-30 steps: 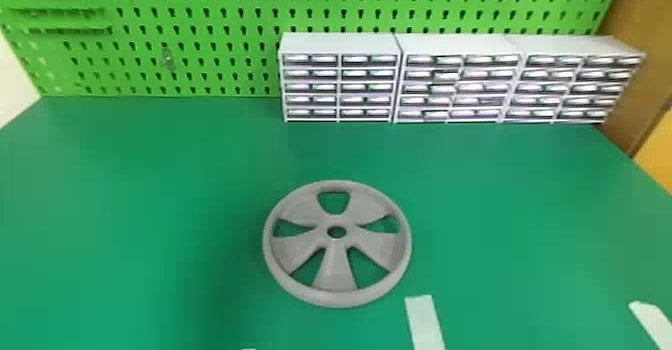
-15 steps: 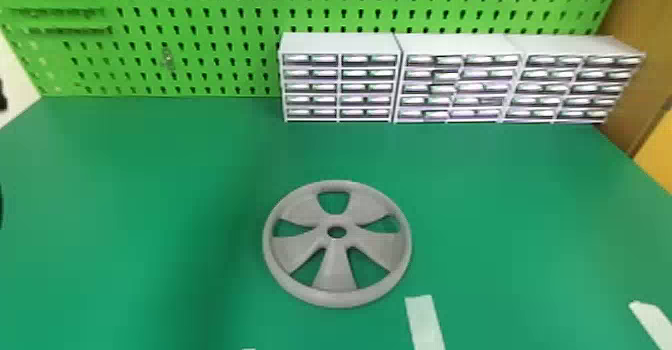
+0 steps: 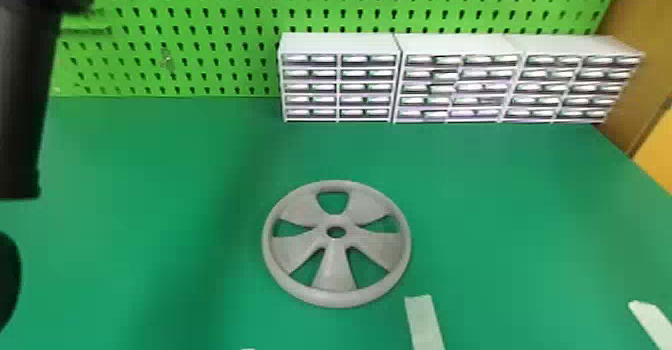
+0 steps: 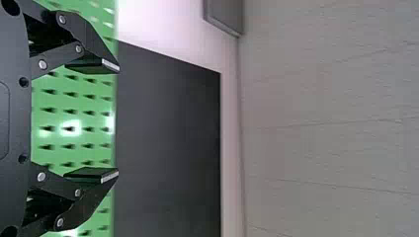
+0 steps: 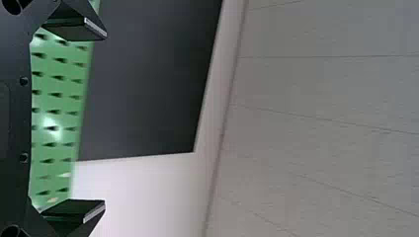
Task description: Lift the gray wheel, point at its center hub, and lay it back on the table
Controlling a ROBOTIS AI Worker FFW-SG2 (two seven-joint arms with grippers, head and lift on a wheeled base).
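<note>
Wheel (image 3: 335, 274), one, gray, lies flat on the green surface (image 3: 500, 199), near the middle of the head view. We count five spokes and five openings around its single hub (image 3: 336, 220), which has a round hole.

To its left we see the left arm (image 3: 22, 114), black, coming in at the left edge. Its thick tube stands nearly upright, with a wider part at the upper corner, before the pegboard (image 3: 225, 19). A rounded black piece (image 3: 7, 279) shows lower down at that edge; we cannot tell which part it is.

The left pincer (image 4: 118, 121) has its two fingers wide apart, with nothing between them. The right pincer (image 5: 105, 119) also has its two fingers set wide, and is empty. So the wheel lies apart from both pincers; we cannot tell in which direction it lies from either one.

Farther out, we count three white cabinets (image 3: 460, 44), side by side behind the wheel, each with five rows of drawers. Two pale strips (image 3: 424, 321) (image 3: 652, 319) lie nearer us, toward the right.
</note>
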